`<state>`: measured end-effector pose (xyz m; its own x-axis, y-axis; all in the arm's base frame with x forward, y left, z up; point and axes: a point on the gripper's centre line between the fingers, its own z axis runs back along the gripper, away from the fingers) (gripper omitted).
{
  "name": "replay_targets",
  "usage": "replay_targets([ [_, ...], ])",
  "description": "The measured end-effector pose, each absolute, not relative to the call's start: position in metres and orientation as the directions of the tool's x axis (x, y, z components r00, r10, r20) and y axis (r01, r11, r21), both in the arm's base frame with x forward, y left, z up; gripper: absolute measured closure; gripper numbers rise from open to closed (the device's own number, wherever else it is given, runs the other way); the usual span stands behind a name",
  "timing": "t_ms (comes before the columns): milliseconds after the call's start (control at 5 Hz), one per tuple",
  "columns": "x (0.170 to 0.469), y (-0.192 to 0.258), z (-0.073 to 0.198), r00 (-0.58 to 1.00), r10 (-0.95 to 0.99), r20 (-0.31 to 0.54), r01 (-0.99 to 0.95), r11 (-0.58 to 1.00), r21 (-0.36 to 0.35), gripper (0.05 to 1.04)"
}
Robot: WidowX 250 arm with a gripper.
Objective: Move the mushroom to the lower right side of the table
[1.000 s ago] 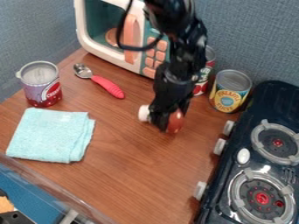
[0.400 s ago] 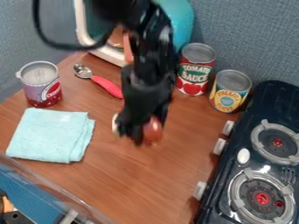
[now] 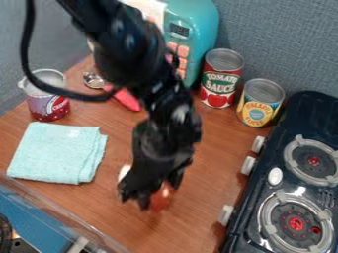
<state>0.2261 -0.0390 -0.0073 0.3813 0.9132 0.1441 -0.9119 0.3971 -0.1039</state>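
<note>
Red-capped, white-stemmed toy mushroom (image 3: 159, 198) is grasped by the black gripper's fingers (image 3: 150, 188), lower center of frame, over the brown wooden counter (image 3: 198, 225); its long axis runs crosswise through them, stem poking out upper left, cap at lower right, so the cap end looks to lead if the arm goes right and down next, with the black toy stove (image 3: 307, 113) on that side to avoid. Containers: purple-and-red metal can (image 3: 49, 107) at upper left, red-labeled can (image 3: 218, 89) and yellow-labeled can (image 3: 259, 107) at upper right, contents unclear.
</note>
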Motion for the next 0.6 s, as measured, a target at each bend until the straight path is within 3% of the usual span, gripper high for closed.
replay_targets([
  [200, 0.2152, -0.0398, -0.0304, 0.421, 0.892, 0.163, -0.900, 0.433, -0.052, 0.462],
  [400, 0.2123, -0.0371, -0.0332, 0.424, 0.888, 0.177, -0.898, 0.438, -0.050, 0.380],
  [600, 0.2066, -0.0336, -0.0330, 0.404, 0.899, 0.167, -0.910, 0.414, -0.028, 0.115],
])
